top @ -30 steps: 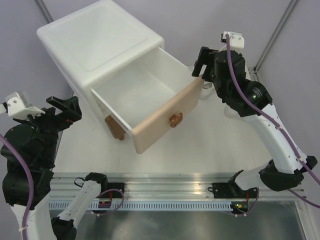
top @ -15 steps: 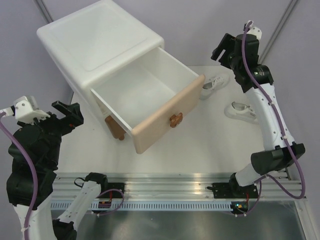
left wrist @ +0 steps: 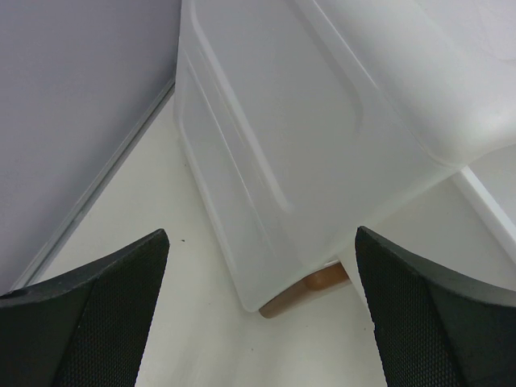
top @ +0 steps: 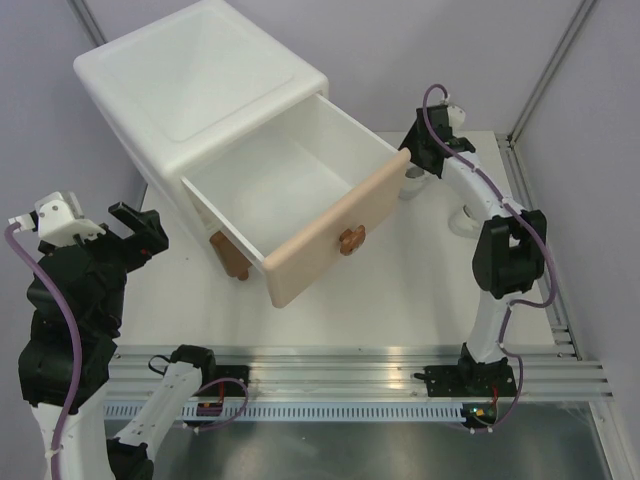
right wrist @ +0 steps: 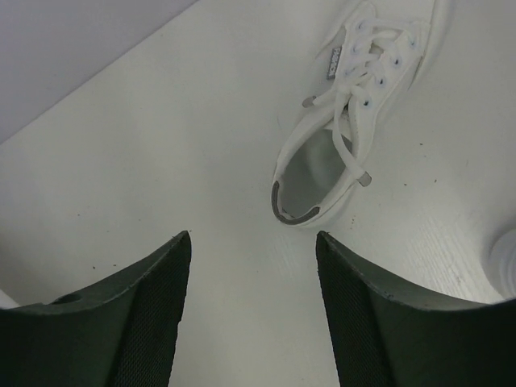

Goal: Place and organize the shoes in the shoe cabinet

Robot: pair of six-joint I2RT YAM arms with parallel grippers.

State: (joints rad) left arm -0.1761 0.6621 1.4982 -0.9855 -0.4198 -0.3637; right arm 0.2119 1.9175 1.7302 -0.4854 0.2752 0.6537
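The white shoe cabinet [top: 200,80] stands at the far left, its upper drawer [top: 270,190] pulled out and empty, with a beige front [top: 320,235]. One white sneaker [right wrist: 347,161] lies on the table just ahead of my right gripper [right wrist: 254,322], which is open and empty above the table. In the top view that gripper [top: 415,155] is beside the drawer's right corner, and the arm hides most of the sneaker [top: 412,186]. A second white sneaker [top: 463,215] lies further right. My left gripper [left wrist: 258,322] is open and empty, facing the cabinet's side. The black shoes are out of view.
A brown cabinet foot [left wrist: 310,286] shows under the cabinet's corner. A bear-shaped knob [top: 351,240] sits on the beige front. Grey walls close in on the left and back. A white rounded thing [right wrist: 506,266] is at the right edge.
My right arm has swung from a raised pose down and left to the table beside the drawer's right corner, over the sneaker. The left arm has barely moved.
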